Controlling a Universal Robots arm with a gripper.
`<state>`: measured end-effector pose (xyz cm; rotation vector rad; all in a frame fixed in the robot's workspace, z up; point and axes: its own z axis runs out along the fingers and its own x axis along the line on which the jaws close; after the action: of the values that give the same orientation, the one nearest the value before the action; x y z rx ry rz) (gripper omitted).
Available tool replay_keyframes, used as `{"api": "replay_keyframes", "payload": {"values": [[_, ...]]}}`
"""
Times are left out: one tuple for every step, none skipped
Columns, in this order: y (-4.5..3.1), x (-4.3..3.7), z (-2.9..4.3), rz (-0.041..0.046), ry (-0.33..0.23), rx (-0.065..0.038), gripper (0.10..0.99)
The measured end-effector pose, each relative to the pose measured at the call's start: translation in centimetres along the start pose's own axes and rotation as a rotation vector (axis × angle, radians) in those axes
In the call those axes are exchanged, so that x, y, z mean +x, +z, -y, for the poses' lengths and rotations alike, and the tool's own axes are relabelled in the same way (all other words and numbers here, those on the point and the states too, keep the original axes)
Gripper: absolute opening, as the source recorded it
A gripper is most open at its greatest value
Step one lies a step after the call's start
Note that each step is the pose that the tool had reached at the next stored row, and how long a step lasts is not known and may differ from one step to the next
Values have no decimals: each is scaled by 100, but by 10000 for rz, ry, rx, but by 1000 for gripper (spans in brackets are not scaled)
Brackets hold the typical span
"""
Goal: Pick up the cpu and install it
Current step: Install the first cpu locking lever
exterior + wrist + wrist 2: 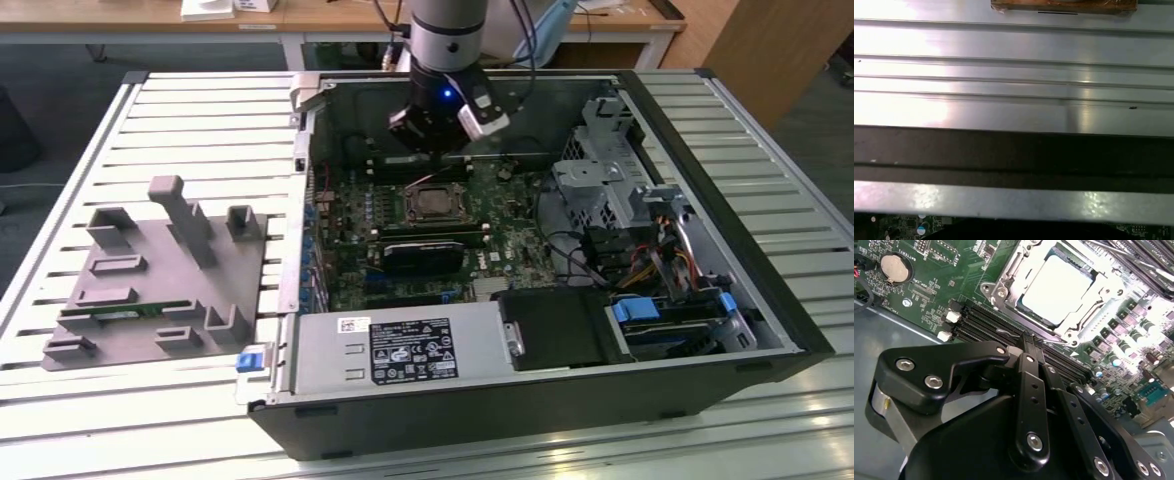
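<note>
The cpu (1056, 290), a shiny silver square, lies flat in the motherboard socket (1004, 275) inside its metal retention frame. In the exterior view the cpu (430, 203) sits mid-board in the open computer case (747, 300). My gripper (437, 150) hangs over the back part of the board, just behind the socket. In the second wrist view the gripper (1029, 342) has its black fingers (1032, 390) closed together over the memory slots (984, 325), a short way from the cpu. Nothing is held between them.
A grey fixture plate (154, 290) with a green memory stick (127, 312) lies on the slatted metal table (200, 110), at the exterior view's left. Inside the case are a black module (420, 255), the power supply (400, 350), and a drive cage (607, 180) with cables.
</note>
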<state>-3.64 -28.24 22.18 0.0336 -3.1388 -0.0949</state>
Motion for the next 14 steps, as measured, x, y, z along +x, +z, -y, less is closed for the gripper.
{"api": "replay_keyframes", "payload": {"values": [[5,-9,-1,0,0,0,106],[9,-19,-1,-2,0,1,106],[13,-30,-2,-3,-1,3,106],[18,-45,-2,-5,-1,3,106],[25,-60,-2,-4,-1,1,106],[30,-72,-1,-5,0,1,106],[36,-80,-1,-6,0,2,106],[43,-88,-1,-5,1,1,106],[50,-97,-1,-5,0,1,106],[60,-103,0,-5,0,1,106],[70,-108,1,-5,0,1,106],[80,-113,1,-6,0,2,106],[90,-118,2,-7,0,3,106],[101,-121,3,-6,0,2,106]]}}
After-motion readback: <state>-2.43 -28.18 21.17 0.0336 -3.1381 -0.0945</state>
